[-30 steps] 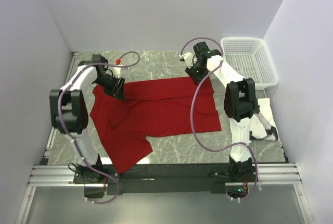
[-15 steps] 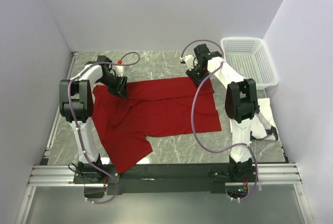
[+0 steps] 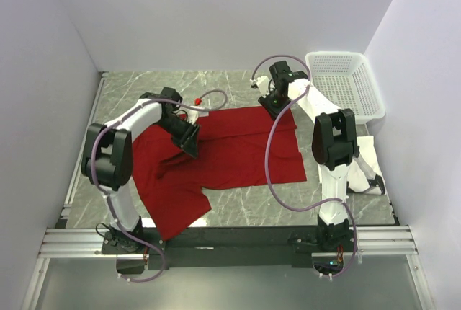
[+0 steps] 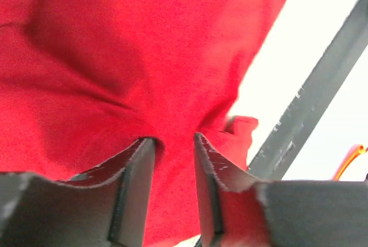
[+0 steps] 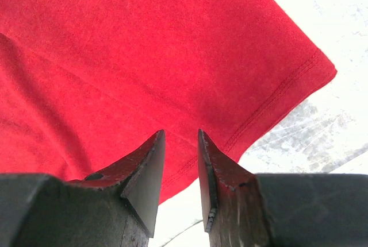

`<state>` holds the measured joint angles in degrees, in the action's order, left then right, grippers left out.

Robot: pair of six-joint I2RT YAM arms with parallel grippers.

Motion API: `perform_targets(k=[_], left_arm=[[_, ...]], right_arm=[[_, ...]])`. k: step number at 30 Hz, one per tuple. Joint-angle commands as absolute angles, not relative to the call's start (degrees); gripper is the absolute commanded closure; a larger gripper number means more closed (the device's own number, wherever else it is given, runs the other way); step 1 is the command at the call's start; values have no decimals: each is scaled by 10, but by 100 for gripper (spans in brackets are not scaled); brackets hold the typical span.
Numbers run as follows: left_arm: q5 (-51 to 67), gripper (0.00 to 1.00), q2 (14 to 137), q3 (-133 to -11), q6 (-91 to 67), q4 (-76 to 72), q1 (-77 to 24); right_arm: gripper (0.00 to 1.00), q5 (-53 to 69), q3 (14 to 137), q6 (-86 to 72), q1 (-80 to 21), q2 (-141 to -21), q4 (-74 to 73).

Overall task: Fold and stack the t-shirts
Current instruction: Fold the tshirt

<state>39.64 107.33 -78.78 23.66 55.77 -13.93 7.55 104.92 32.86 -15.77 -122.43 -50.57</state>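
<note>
Fabric of the red t-shirt [image 3: 241,158] lies spread across the middle of the marble worktop [image 3: 230,83], with one sleeve reaching toward the near edge. The left pincer [image 3: 191,145] is moving open and empty above the shirt's left half, creases in the cloth below its fingers [image 4: 138,166], while the right pincer [image 3: 273,106] hovers part open and empty over the shirt's far right corner beside the stitched hem. The white t-shirt [image 3: 369,153] lies folded at the right edge, partly under the right arm, near the white mesh basket [image 3: 331,55].

Between right fingers [image 5: 144,172], nothing.
</note>
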Motion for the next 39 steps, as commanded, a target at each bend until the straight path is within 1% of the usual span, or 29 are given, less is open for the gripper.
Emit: perform_targets(k=[1,3,6,10,14,15,16,18,19,23,26,28,32,34,36,38,39], left_arm=[[420,59,1019,-771,262,577,-156],[423,56,1009,-774,271,595,-159],[430,56,992,-793,299,619,-156],[430,55,978,-813,281,612,-128],[425,55,1005,-838,245,597,-24],[407,55,1023,-856,239,591,-5],[382,56,1029,-860,199,552,30],[342,57,1047,-869,168,519,53],[301,57,1055,-873,146,501,67],[213,60,1113,-907,108,466,77],[166,61,1158,-918,83,462,84],[139,61,1173,-919,82,468,88],[115,62,1209,-931,85,473,91],[110,63,1226,-953,89,479,91],[98,63,1263,-975,88,487,91],[90,65,1309,-1028,88,503,94],[91,65,1325,-1051,89,520,95]], right_arm=[[63,76,1058,330,-154,-1198,-499],[63,78,1069,329,-153,-1203,-502],[64,83,1089,323,-153,-1221,-511],[64,88,1107,320,-153,-1230,-518],[64,90,1114,320,-155,-1233,-518],[65,89,1114,320,-155,-1237,-518],[65,88,1114,319,-155,-1237,-516],[66,83,1114,317,-156,-1244,-509],[66,79,1114,316,-156,-1247,-505],[69,48,1107,315,-159,-1265,-476],[70,12,1082,332,-167,-1271,-448],[71,-24,1051,353,-177,-1271,-431],[73,-61,1031,368,-185,-1288,-411],[74,-68,1065,365,-181,-1300,-427],[77,-88,1094,368,-180,-1326,-431],[77,-114,1139,377,-179,-1357,-436],[77,-117,1183,379,-180,-1370,-442]])
